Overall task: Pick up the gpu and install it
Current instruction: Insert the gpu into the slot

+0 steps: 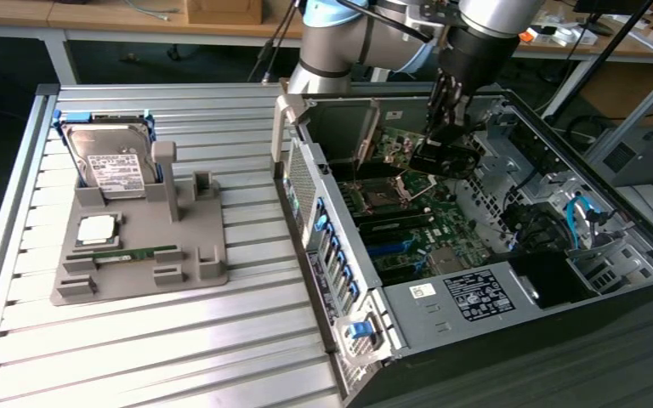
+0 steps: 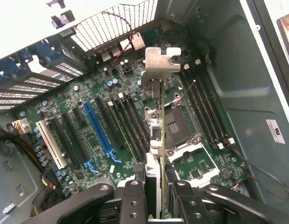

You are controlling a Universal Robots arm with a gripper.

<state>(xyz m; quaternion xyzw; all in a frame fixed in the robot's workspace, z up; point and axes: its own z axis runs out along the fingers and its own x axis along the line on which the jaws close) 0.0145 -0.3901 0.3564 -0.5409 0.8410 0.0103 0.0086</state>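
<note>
**Card held over the open computer**

I see the computer case (image 1: 496, 280) lying open under my arm, its motherboard (image 2: 88, 126) directly below the gripper (image 2: 156, 196). The gripper is clenched on the gpu (image 2: 159, 140), which hangs edge-on between the fingers (image 2: 133, 200), its silver bracket (image 2: 161, 60) at the far end, off to one side of the long blue slot (image 2: 99, 130).

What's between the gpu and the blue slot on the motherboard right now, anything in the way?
Nothing visible blocks it. The gripper holds the gpu edge-on above the motherboard inside the open case. The blue slot lies bare, with nothing resting in it. The card hangs off to one side of it, over the CPU socket.
</note>
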